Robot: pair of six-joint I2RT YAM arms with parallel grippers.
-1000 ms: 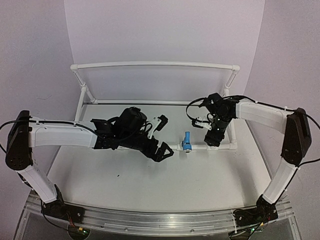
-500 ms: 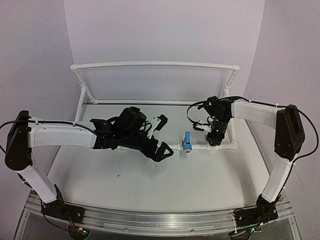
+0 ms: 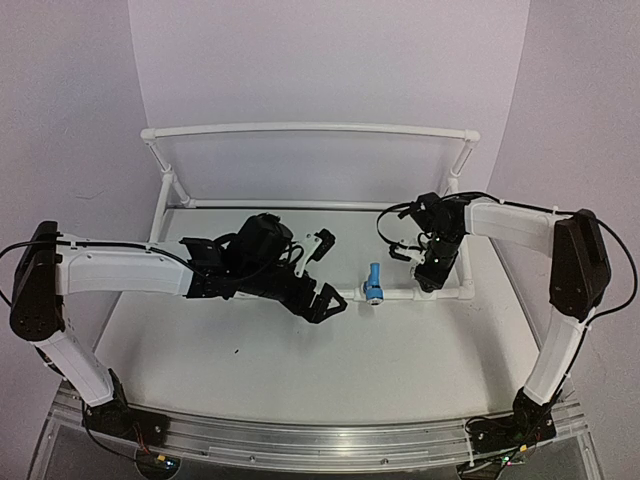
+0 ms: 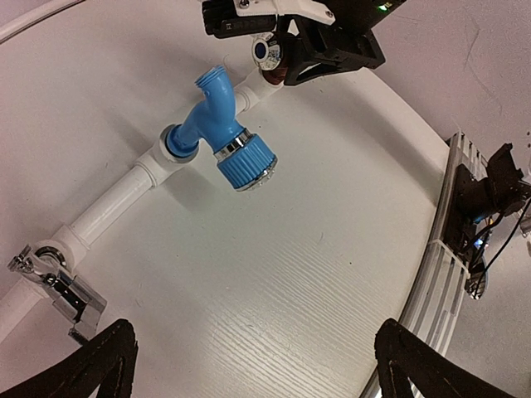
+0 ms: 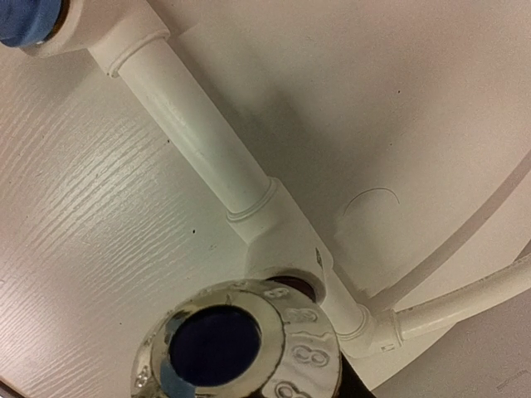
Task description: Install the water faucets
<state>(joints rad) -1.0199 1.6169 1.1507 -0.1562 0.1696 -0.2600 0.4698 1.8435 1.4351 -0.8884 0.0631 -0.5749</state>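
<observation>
Right wrist: "8" on silver faucet rim (image 5: 292, 330)

Right fingers (image 4: 342, 56) closer on red-brown faucet (image 4: 266, 53)

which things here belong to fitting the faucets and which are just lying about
Part of the job:
- blue faucet, seated in the white pipe frame
- grey metal faucet, on the same pipe
- red-brown faucet, at a pipe socket, right gripper closed around it
- left gripper, open nearby

Just there:
- aluminium rail at the near edge
- cables beside it
</observation>
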